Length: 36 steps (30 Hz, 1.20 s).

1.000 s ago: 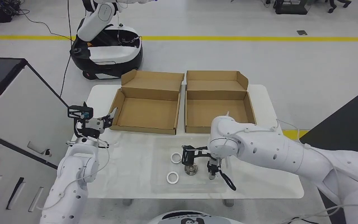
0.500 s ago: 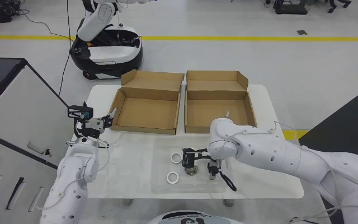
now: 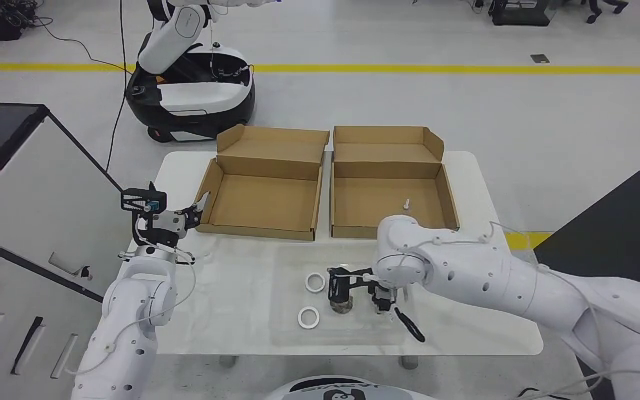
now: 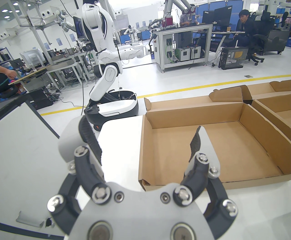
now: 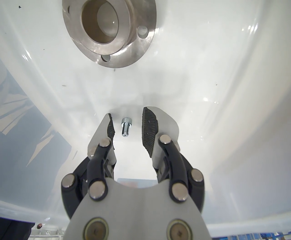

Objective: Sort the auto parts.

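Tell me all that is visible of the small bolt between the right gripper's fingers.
The bolt is small and of shiny silver metal, with a round head and a short threaded shaft. It appears to lie on its side on the glossy white surface, between the open fingers of the right gripper, nearer one finger, and seems to touch neither. Its head points toward the metal flange.

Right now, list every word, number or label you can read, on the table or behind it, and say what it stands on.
Cardboard boxes: no print.
Bolt, metal flange, white rings: no markings.
Sign on the far wall: partly hidden and too small to read.
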### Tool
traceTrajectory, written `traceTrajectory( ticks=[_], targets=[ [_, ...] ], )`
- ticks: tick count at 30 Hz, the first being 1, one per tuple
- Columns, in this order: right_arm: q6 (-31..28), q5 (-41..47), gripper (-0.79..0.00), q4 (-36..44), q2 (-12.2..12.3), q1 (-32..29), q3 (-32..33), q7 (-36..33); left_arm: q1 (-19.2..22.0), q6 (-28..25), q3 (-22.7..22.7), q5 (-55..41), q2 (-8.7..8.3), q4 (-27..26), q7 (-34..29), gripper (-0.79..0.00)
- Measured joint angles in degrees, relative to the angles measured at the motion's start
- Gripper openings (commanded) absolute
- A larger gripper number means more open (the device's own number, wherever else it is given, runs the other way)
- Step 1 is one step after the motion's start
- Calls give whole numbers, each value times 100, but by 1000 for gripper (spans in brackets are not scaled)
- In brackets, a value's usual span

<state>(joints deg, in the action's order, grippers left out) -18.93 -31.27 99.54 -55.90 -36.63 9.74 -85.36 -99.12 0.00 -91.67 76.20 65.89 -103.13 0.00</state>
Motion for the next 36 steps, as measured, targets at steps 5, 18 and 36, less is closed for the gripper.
traceTrajectory(
  ticks=[5, 18, 36],
  targets=[
    [11, -52, -462, 137, 42, -27, 0, -10, 0, 0, 0, 0, 0, 0, 0, 0],
    [3, -66, -517, 356, 183, -117, 166, 0, 0, 0, 0, 0, 0, 0, 0, 0],
    [-78, -142, -628, 301, 221, -224, 303, 78, 0, 0, 0, 0, 0, 0, 0, 0]
  ],
)
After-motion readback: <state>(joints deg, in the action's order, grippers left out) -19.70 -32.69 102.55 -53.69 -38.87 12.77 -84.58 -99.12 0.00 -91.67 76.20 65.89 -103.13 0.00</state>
